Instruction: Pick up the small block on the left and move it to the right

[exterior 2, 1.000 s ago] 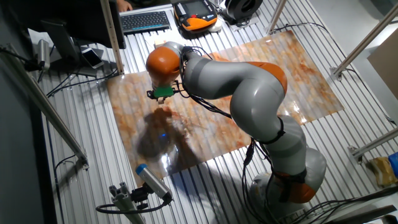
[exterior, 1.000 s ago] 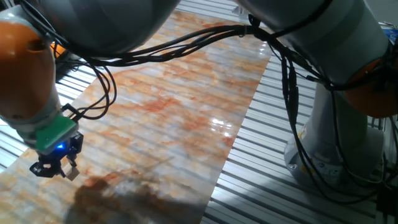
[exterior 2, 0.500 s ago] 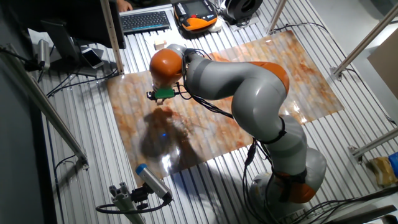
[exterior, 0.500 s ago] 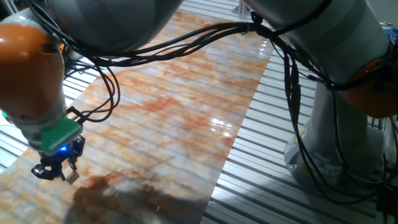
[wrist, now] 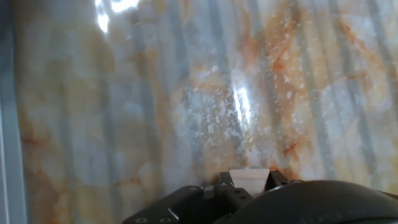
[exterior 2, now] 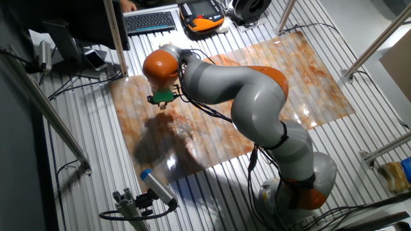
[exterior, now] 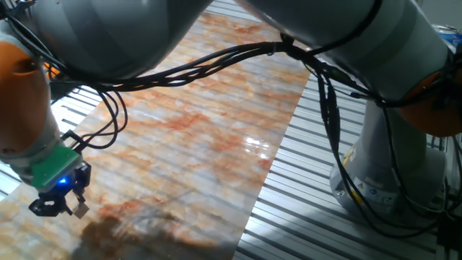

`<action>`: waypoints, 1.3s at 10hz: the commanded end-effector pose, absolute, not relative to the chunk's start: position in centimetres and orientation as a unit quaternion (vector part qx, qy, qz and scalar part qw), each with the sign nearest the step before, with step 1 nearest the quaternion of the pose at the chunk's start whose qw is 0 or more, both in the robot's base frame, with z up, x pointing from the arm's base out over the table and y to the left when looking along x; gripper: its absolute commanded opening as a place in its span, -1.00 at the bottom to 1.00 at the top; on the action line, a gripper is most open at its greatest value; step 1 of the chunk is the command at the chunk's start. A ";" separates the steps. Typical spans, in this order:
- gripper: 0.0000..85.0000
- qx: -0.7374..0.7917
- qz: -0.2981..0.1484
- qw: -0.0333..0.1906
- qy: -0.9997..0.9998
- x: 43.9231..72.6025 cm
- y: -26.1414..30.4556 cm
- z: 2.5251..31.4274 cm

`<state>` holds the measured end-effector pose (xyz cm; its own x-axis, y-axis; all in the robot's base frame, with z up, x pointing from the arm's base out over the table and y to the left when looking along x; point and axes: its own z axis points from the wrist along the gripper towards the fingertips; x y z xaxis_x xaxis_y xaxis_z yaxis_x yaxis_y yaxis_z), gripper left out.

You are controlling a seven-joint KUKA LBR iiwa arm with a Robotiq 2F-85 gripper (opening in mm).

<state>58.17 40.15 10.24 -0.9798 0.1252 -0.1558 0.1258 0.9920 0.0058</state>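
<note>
A KUKA arm (exterior 2: pixel 244 96) reaches across a marbled orange-and-grey table (exterior: pixel 216 130), its tool (exterior: pixel 61 206) hanging just above the surface near the table's edge in one fixed view. The tool's dark fingers (exterior: pixel 45 207) are pinching the block (exterior: pixel 79 209), a tiny pale cube that shows at the tips, clear of the table top. A green plate (exterior: pixel 52 165) with a blue light sits above the fingers, below the orange wrist joint (exterior: pixel 18 101), and black cables (exterior: pixel 216 58) loop from the wrist back along the grey arm. In the other fixed view the tool (exterior 2: pixel 161 102) hangs over the table's (exterior 2: pixel 308 83) far corner, close to the side where a keyboard (exterior 2: pixel 149 22) and an orange-and-black pendant (exterior 2: pixel 203 14) lie beyond the table; the block itself is too small to pick out there. The arm's shadow falls dark on the glossy surface below the wrist. The arm's base (exterior 2: pixel 295 186) stands on ribbed metal flooring (exterior 2: pixel 218 199) beside the table. In the hand view the block (wrist: pixel 249 180) shows as a pale, plain face low in the frame, held between the fingers (wrist: pixel 225 190), with the blurred, shiny table (wrist: pixel 155 93) filling the rest and a bright glare near the top edge.
</note>
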 end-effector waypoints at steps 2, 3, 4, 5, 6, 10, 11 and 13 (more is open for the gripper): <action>-1.00 0.069 0.007 0.083 0.994 58.0 40.4 9.7; -1.00 0.070 0.010 0.083 0.994 57.9 40.5 9.5; -1.00 0.070 0.011 0.083 0.994 57.9 40.5 9.5; -1.00 0.070 0.011 0.083 0.994 57.9 40.4 9.4; -1.00 0.070 0.012 0.083 0.994 57.9 40.3 9.3; -1.00 0.070 0.015 0.085 0.994 57.9 40.3 9.1; -1.00 0.071 0.014 0.087 0.994 57.8 40.4 9.0; -1.00 0.071 0.017 0.088 0.993 57.7 40.6 8.5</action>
